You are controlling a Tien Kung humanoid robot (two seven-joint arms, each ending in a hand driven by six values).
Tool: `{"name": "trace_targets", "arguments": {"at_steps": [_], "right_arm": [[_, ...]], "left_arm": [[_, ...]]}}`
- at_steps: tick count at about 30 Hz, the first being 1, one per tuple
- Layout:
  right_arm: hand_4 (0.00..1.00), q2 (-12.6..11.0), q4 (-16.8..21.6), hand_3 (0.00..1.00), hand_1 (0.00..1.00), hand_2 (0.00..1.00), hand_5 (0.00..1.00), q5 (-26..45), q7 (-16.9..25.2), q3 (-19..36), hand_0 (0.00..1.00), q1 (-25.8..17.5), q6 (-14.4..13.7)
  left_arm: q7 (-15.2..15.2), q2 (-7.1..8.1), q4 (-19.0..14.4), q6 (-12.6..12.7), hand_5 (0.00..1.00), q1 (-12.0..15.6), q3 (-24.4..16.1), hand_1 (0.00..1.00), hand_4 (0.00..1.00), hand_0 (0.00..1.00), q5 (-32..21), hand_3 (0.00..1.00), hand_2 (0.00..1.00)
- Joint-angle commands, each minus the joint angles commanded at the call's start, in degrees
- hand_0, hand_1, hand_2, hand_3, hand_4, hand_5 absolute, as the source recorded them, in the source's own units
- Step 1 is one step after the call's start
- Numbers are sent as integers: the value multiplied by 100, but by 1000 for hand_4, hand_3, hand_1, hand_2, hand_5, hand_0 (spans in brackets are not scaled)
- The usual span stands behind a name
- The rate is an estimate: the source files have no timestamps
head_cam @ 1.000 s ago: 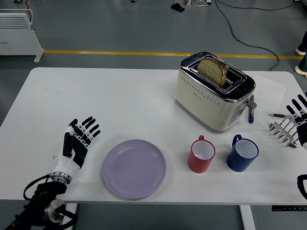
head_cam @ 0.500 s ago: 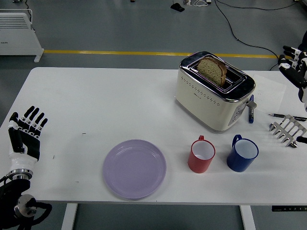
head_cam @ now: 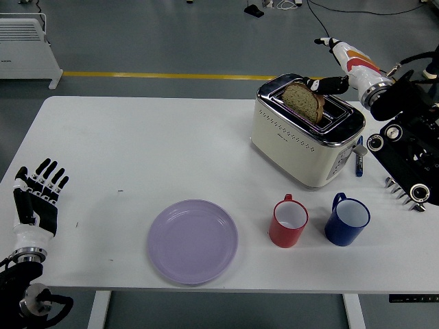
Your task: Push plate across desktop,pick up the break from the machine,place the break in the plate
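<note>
A lavender plate [head_cam: 193, 240] lies near the table's front edge, left of centre. A cream and chrome toaster [head_cam: 306, 130] stands at the back right with a slice of brown bread [head_cam: 303, 100] sticking up out of its slot. My right hand [head_cam: 328, 66] reaches in from the upper right, just above and to the right of the bread. Its black thumb is at the slice's right edge and the fingers point up and away; it holds nothing. My left hand [head_cam: 38, 199] rests at the table's left edge, fingers spread, far from the plate.
A red mug [head_cam: 287, 221] and a blue mug [head_cam: 346, 219] stand in front of the toaster, right of the plate. A blue pen [head_cam: 359, 162] lies beside the toaster. A metal rack [head_cam: 401, 192] is partly hidden behind my right arm.
My right arm has swung up and inward from the table's right edge to the toaster top beside the bread. My left hand has drawn back from beside the plate to the table's left edge.
</note>
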Motion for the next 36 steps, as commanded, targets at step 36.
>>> {"name": "trace_targets", "arguments": {"at_steps": [36], "right_arm": [[762,1218,-2923,808,680,667,276,-371,-91,-884,606,1174,442]], "left_arm": [[8,0,99,4,998,147,193,790,551,802,-124,726,815]]}}
